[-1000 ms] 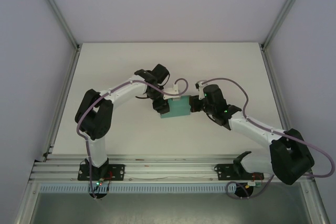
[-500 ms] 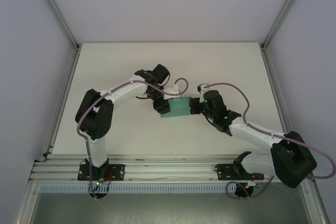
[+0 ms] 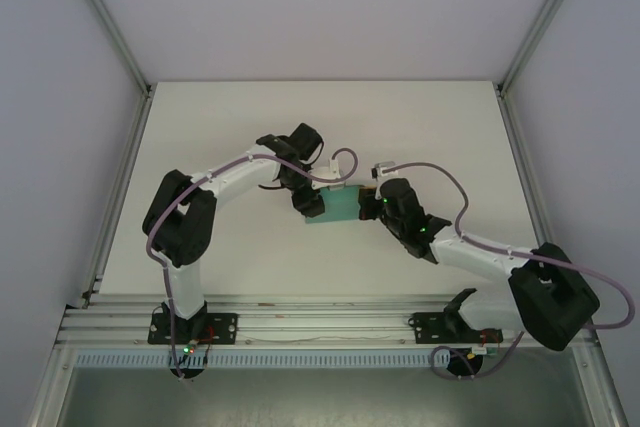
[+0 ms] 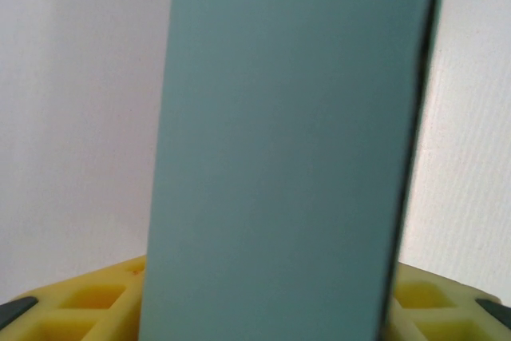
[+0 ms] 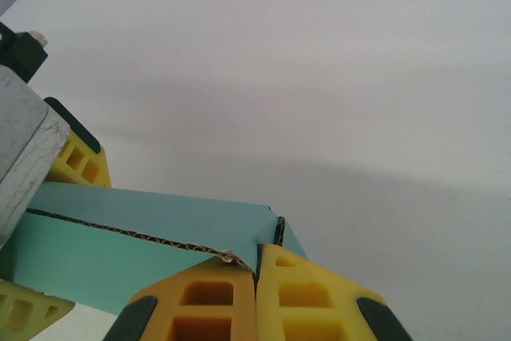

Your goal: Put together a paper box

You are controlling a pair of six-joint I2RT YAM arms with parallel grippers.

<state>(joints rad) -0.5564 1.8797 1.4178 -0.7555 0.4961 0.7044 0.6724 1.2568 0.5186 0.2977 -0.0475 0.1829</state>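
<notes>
The right arm has hardly moved — its right gripper (image 3: 370,205), fingers pressed together, still noses against the edge of the box (image 3: 338,209) at mid-frame. The left gripper (image 3: 311,204) clasps the box's other end between part-spread fingers. Probably a flap is about to be pushed home.

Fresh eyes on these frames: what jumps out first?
The teal paper box stands out over the middle of the white table. The left gripper straddles its left end. The right gripper, fingers shut, is at its right corner.
</notes>
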